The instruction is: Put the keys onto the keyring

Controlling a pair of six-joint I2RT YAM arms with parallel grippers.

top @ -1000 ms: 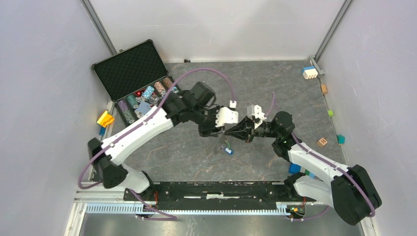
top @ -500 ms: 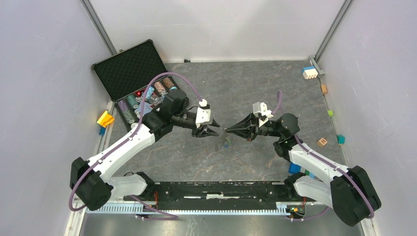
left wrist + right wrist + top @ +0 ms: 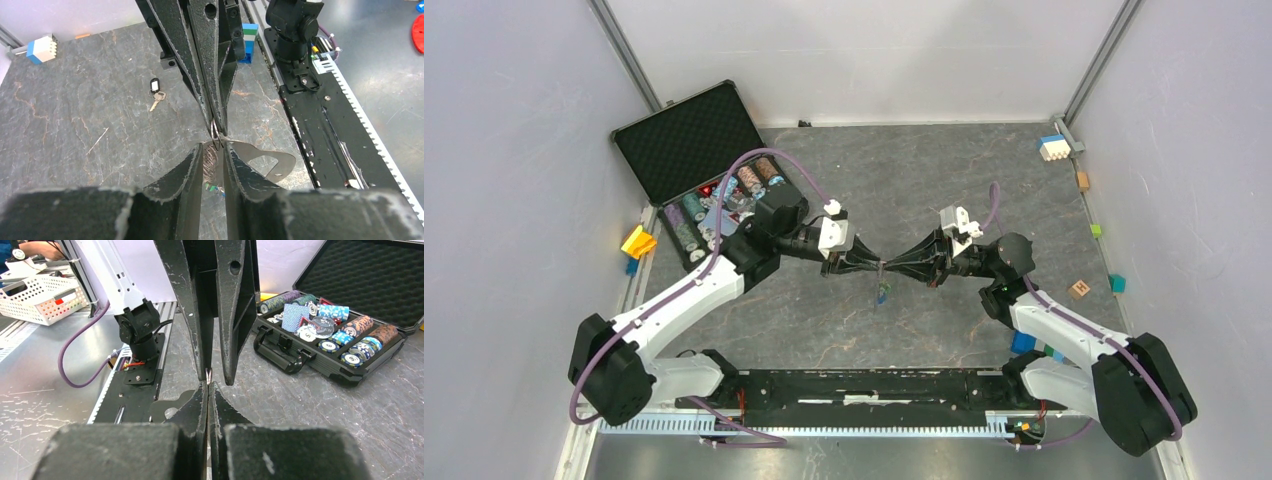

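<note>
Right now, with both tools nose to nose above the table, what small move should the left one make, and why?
Probably close the left tool on the keyring. Its jaws stand apart, straddling the ring, while the right tool is shut on the ring's edge. A second grip would likely steady it.

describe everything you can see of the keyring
The keyring is a thin grey metal loop, seen edge-on, held in the air above the table. The right gripper is shut on one end; the left gripper straddles its coiled, chain-like stretch, grip unclear. Small coloured tags dangle beneath it.
</note>
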